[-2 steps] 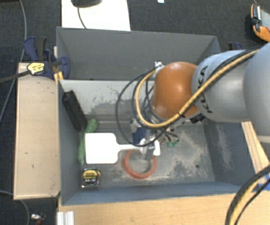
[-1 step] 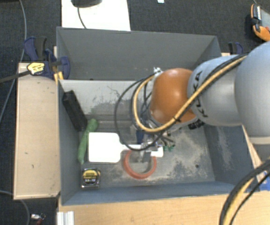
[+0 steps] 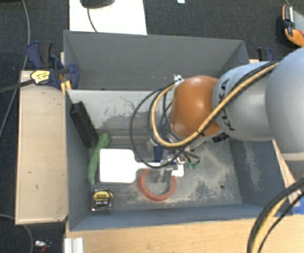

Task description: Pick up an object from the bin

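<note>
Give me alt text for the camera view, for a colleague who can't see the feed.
The arm reaches in from the right and its gripper is low over a red ring on the floor near the grey bin's front wall. Left of the ring lie a white flat block, a green strip, a black bar and a yellow tape measure.
</note>
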Motion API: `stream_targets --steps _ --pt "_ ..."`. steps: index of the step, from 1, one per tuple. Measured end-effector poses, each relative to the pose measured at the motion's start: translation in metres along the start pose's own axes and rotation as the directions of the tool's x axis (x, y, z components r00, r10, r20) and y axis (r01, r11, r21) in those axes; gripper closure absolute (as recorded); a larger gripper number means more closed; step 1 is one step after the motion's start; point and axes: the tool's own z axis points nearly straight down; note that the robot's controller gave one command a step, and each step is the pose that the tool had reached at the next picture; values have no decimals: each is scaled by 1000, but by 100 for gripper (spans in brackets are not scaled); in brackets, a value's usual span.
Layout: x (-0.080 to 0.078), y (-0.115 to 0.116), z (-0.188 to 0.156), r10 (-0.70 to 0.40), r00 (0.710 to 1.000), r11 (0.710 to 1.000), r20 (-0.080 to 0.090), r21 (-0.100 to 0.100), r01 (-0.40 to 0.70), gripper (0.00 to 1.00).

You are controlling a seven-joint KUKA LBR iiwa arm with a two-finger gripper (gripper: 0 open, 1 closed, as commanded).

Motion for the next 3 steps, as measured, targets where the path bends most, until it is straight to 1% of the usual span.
stream_targets --steps 1,2,3 --pt "3 4 -3 54 999 999 4 -3 -54 0" --pt "1 2 0 -2 1000 1000 -5 -3 2 100" --pt "1 2 0 0 1000 1000 -5 -3 0 100"
